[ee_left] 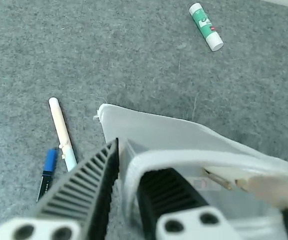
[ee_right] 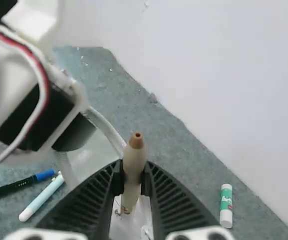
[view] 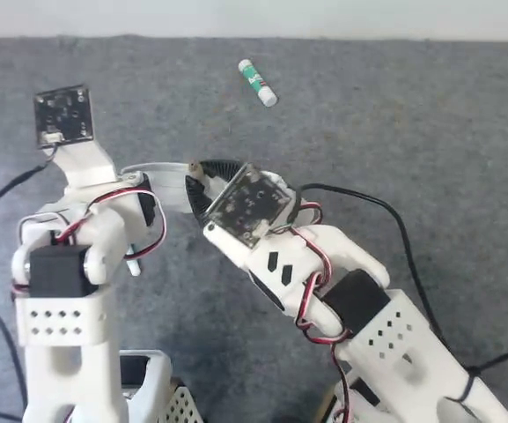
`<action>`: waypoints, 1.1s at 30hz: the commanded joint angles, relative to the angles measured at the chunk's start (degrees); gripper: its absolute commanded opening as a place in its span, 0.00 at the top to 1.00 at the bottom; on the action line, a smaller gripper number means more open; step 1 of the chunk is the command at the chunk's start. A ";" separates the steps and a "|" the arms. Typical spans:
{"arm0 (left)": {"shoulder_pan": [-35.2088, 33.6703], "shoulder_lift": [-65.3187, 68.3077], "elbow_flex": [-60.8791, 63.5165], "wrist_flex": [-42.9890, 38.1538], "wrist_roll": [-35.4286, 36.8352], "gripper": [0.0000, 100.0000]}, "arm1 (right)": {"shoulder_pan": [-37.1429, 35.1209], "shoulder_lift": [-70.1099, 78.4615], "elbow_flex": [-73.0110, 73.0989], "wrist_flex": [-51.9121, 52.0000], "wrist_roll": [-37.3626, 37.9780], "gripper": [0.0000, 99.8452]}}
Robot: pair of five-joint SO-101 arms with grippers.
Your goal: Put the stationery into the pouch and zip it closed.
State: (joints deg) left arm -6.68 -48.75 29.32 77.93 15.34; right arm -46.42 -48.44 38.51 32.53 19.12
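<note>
Left hand [ee_left: 129, 160]: clenched on the pouch wall, one ribbed finger [ee_left: 84, 187] outside and the other inside the mouth.
Right hand [ee_right: 133, 172]: grasping the beige pen, dark fingers [ee_right: 96, 200] pressed to both sides of its barrel; in the high view, at 3 o'clock of the pouch and right against its rim.
Pouch [ee_left: 173, 135]: pale and translucent, held up above the bench at the centre of the high view between the two arms, mouth open, one edge gripped by the left hand.
Beige pen [ee_right: 134, 150]: upright in the right hand, tapered tip above the fingers, lower end down over the pouch mouth; cannot tell whether it touches the pouch.
White pen [ee_left: 61, 132]: flat on the bench, near the pouch corner but apart from it.
Blue pen [ee_left: 46, 172]: flat on the bench just beside the white pen, on the side away from the pouch, blue cap next to the white barrel.
Glue stick [view: 258, 82]: white with a green label, lying on its side at 1 o'clock of the pouch in the high view, well apart from it and from both hands.
Bench [view: 394, 132]: covered in grey felt-like cloth, white wall along its far edge.
</note>
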 commanded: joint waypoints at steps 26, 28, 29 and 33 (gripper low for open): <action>-0.35 -0.26 -1.71 -3.08 0.44 0.99 | -0.13 -11.47 -1.58 11.30 2.02 0.81; -2.29 -0.26 -1.80 -3.34 0.53 0.99 | -0.13 -11.21 -2.64 13.23 2.02 0.81; -3.52 -0.26 -2.07 -3.78 0.53 0.99 | -0.13 -11.21 -3.08 14.37 2.02 0.81; -9.05 -0.26 -3.82 -4.13 0.79 0.99 | -0.13 -11.38 -4.75 18.86 1.93 0.81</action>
State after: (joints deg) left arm -11.52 -48.75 29.32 75.91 15.34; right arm -46.51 -56.97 38.15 48.79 20.44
